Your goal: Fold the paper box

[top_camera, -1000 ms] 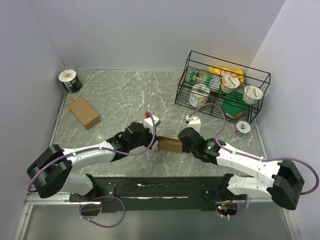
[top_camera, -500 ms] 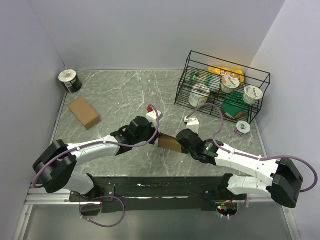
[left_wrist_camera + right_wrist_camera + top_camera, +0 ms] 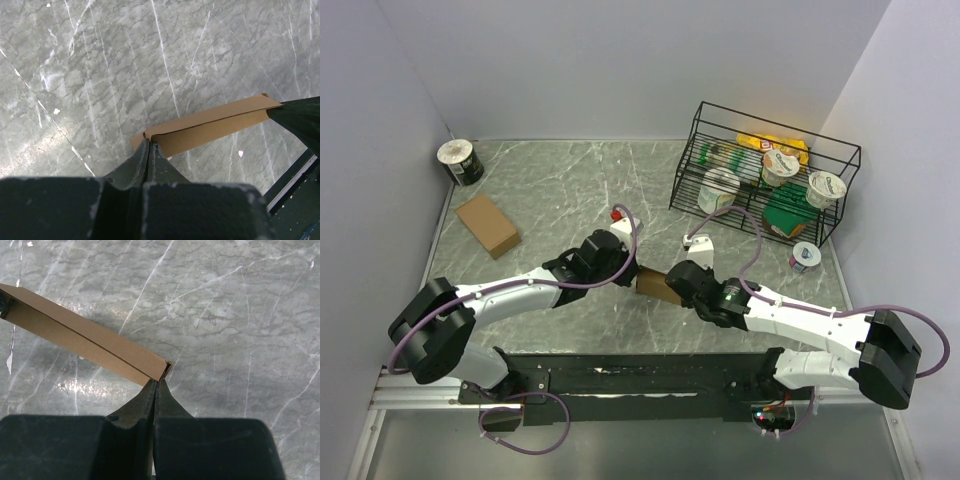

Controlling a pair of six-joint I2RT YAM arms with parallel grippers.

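Note:
The paper box [image 3: 655, 288] is a slim brown cardboard box held up between my two grippers over the middle of the table. The left gripper [image 3: 632, 277] is shut, its tips against the box's left end. In the left wrist view the box [image 3: 210, 127] runs off to the right from the closed left gripper [image 3: 148, 142]. The right gripper [image 3: 673, 291] is shut too, at the box's other end. In the right wrist view the closed right gripper [image 3: 159, 381] touches the lower corner of the box's [image 3: 85, 337] open, hollow end. Each pair of fingers pinches a thin cardboard edge.
Another fully formed brown box [image 3: 488, 225] lies at the left of the table, with a round can [image 3: 460, 162] in the far left corner. A black wire basket [image 3: 780, 126] with cups and packets stands at the back right. A small cup [image 3: 805, 256] sits in front of it.
The left arm has shifted and turned slightly, its gripper staying at the box's left end with its jaws shut. The right gripper and the box have stayed in nearly the same place.

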